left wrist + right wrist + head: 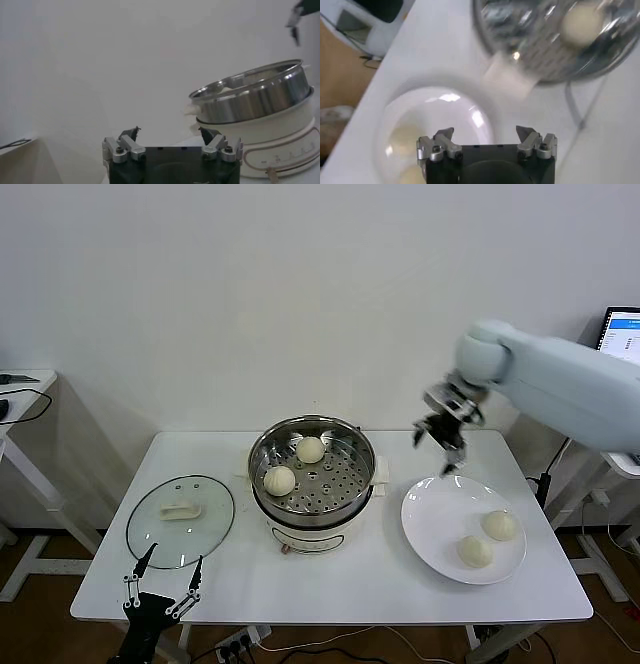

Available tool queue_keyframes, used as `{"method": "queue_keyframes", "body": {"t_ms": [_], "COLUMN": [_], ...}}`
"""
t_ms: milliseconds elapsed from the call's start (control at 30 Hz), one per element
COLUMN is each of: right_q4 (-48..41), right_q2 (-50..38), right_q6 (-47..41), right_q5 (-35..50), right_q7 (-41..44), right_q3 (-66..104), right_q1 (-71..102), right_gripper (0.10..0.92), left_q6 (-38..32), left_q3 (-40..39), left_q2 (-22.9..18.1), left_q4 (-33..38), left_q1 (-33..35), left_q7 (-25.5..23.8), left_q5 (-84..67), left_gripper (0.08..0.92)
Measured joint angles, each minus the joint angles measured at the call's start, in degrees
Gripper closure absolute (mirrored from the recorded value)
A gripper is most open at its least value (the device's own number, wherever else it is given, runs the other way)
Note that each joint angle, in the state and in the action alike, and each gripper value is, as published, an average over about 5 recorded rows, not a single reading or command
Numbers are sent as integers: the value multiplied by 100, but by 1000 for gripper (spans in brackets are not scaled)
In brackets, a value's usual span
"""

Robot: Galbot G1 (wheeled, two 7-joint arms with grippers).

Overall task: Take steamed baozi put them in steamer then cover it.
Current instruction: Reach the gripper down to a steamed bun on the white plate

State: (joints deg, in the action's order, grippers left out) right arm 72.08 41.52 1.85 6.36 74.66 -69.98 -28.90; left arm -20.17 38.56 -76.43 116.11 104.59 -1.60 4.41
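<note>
The steel steamer (355, 474) stands mid-table on its white base, with two baozi (310, 449) (279, 480) on its perforated tray. Two more baozi (498, 524) (475, 551) lie on the white plate (440, 519) to the right. The glass cover (215, 529) lies flat to the left of the steamer. My right gripper (438, 446) hangs open and empty in the air over the plate's far edge; its wrist view shows the plate (445, 115), a baozi (402, 137) and the steamer (520, 30). My left gripper (168, 569) hovers open and empty at the front edge, near the cover.
In the left wrist view the steamer's wall (255, 95) stands ahead of the open left gripper (169, 132). A monitor (620, 332) stands beyond the table's right end, a small side table (25, 384) beyond the left end. A cable runs behind the steamer.
</note>
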Motion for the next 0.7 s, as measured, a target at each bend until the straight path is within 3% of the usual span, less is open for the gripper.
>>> {"method": "queue_keyframes", "body": {"t_ms": [300, 700], "right_q4": [120, 45], "right_q2": [-610, -733], "right_q6": [36, -2], "right_q5": [-501, -849], "right_q7": [-239, -603], "right_q3": [527, 1093], "right_q1": [1076, 2123], "right_gripper": [203, 203], "left_q6": [-18, -29], "left_q3": [-4, 42], "left_q2": [-3, -13], "left_q4": [-10, -27], "left_q1": [67, 98], "left_q7": [17, 31], "left_q5": [79, 102], "left_gripper": [177, 177]}}
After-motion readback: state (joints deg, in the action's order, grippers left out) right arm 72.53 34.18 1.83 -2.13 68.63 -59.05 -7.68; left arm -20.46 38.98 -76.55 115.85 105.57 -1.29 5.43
